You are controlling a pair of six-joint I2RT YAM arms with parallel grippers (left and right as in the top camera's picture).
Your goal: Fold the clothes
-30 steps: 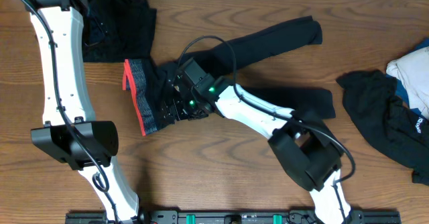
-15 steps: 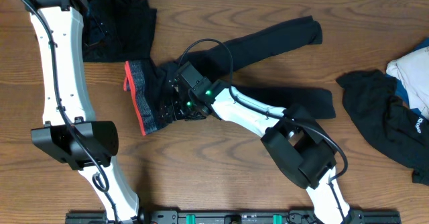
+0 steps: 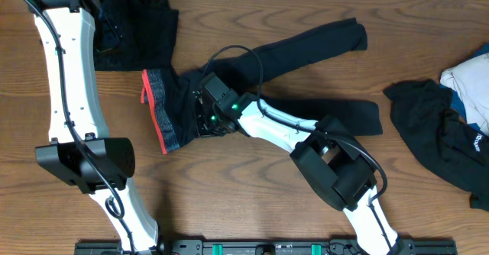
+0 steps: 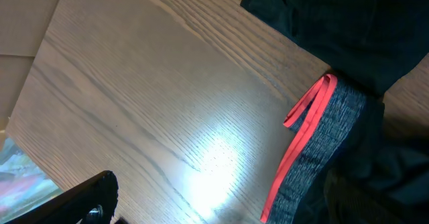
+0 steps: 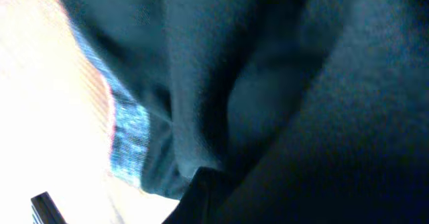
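The wooden table (image 3: 229, 201) carries black trousers (image 3: 306, 45) mid-table; 1 black garment (image 3: 141, 33) back left; a mixed heap (image 3: 435, 133) right.

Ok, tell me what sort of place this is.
Probably a robot lab or test bench, not a home: a wooden table with a left arm and a right arm based at its near edge, black trousers spread out, and a heap of clothes to one side.

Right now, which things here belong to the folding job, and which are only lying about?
Job: trousers, right gripper shut on them.
Lying about, untouched: black garment top left, black heap at right, white and blue pieces.
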